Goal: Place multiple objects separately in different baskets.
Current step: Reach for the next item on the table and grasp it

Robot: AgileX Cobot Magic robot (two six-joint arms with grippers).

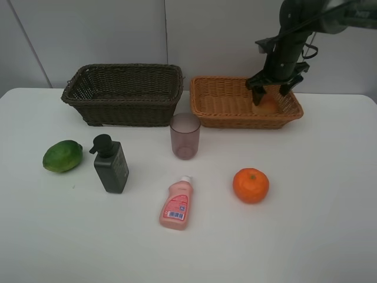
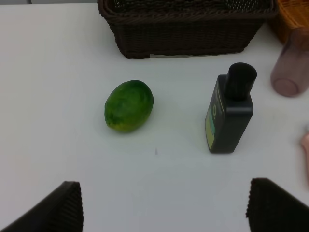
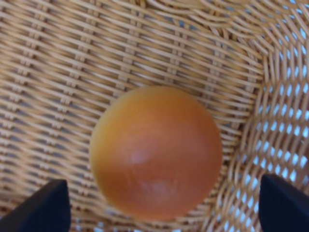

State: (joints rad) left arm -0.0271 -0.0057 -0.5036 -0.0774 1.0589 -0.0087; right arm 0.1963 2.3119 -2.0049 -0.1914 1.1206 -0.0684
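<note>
A red-yellow peach (image 1: 268,105) (image 3: 155,152) lies in the right end of the light tan basket (image 1: 235,119) (image 3: 72,72). My right gripper (image 1: 271,98) (image 3: 166,212) hangs just above it, open, with its fingers wide of the fruit. The dark brown basket (image 1: 123,111) (image 2: 183,34) stands to the left. On the table lie a green round fruit (image 1: 62,155) (image 2: 129,105), a dark green pump bottle (image 1: 111,164) (image 2: 231,110), a mauve cup (image 1: 185,135) (image 2: 289,67), a pink white-capped bottle (image 1: 177,204) and an orange (image 1: 251,185). My left gripper (image 2: 166,208) is open above the table near the green fruit.
Both baskets sit side by side at the back of the white table (image 1: 318,224), close to the wall. The cup stands just in front of the gap between them. The pink bottle lies flat.
</note>
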